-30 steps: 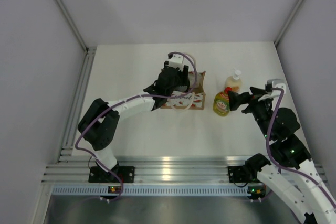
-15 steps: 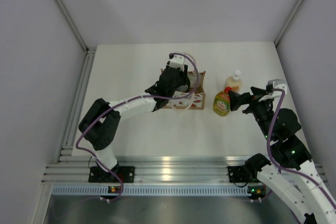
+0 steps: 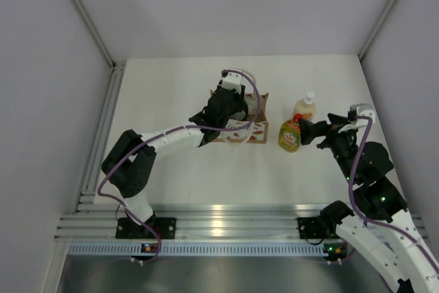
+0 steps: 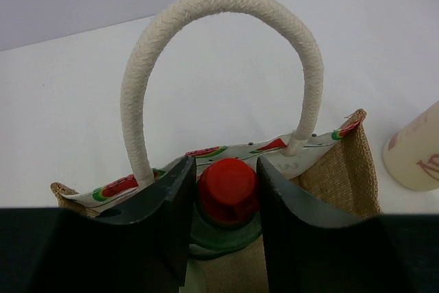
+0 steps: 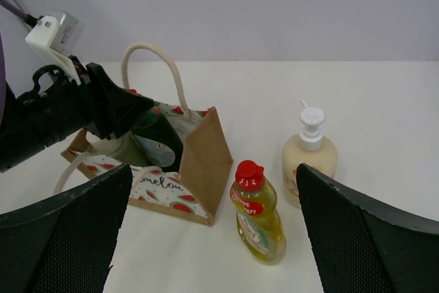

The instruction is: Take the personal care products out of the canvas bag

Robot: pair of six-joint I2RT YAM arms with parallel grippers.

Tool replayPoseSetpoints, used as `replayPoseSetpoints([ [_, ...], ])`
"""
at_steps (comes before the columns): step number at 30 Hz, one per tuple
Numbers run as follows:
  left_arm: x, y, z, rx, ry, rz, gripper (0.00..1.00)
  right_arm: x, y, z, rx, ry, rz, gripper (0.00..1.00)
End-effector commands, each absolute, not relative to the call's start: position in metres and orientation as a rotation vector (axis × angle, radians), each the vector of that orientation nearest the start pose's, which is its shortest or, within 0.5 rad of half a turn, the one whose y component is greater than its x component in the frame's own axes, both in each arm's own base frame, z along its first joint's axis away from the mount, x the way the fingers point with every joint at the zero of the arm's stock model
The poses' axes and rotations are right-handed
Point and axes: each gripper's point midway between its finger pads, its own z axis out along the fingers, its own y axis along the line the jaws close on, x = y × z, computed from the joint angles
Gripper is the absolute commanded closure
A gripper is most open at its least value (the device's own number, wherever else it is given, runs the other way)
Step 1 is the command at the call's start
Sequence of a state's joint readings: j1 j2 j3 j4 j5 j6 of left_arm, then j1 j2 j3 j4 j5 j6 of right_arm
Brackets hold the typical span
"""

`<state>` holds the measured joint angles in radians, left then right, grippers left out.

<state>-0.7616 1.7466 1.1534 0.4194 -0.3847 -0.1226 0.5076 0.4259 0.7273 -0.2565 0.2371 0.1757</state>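
The canvas bag (image 3: pixel 248 132) stands mid-table; its tan side (image 5: pixel 203 160) and a pale loop handle (image 4: pixel 219 5) show in the wrist views. My left gripper (image 4: pixel 226 164) reaches into the bag from above (image 3: pixel 228 106) and is shut on the red cap of the dark green bottle (image 4: pixel 228 189), whose body (image 5: pixel 156 143) is still inside the bag. The pale grey-green cylinder (image 5: pixel 115 149) sits inside beside it. The yellow-green bottle (image 3: pixel 290 135) stands on the table right of the bag, with the cream pump bottle (image 3: pixel 305 106) behind it. My right gripper (image 3: pixel 310 132) is open and empty, just right of the yellow-green bottle (image 5: pixel 260 215).
A metal rail (image 3: pixel 103 125) runs along the table's left edge and grey walls close in the back and sides. The cream pump bottle (image 5: pixel 309 157) is close behind the yellow-green one. White tabletop (image 3: pixel 206 176) lies in front of the bag.
The left wrist has shifted very slightly above the bag. The right arm and the two bottles on the table have not moved.
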Motion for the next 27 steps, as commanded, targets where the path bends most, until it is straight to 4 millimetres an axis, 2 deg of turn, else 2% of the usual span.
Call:
replayPoseSetpoints([
  [1, 0.418, -0.329, 0.269, 0.202, 1.567, -0.43, 1.0, 0.226, 0.083, 0.333, -0.052, 1.518, 0.347, 0.0],
  [7, 0.418, -0.329, 0.289, 0.176, 1.535, -0.455, 1.0, 0.226, 0.082, 0.333, -0.05, 1.517, 0.34, 0.01],
  [16, 0.418, -0.331, 0.295, 0.163, 1.527, -0.478, 1.0, 0.225, 0.079, 0.334, -0.042, 1.508, 0.334, 0.01],
  [27, 0.416, -0.331, 0.323, 0.153, 1.49, -0.501, 1.0, 0.226, 0.079, 0.333, -0.04, 1.514, 0.328, 0.0],
])
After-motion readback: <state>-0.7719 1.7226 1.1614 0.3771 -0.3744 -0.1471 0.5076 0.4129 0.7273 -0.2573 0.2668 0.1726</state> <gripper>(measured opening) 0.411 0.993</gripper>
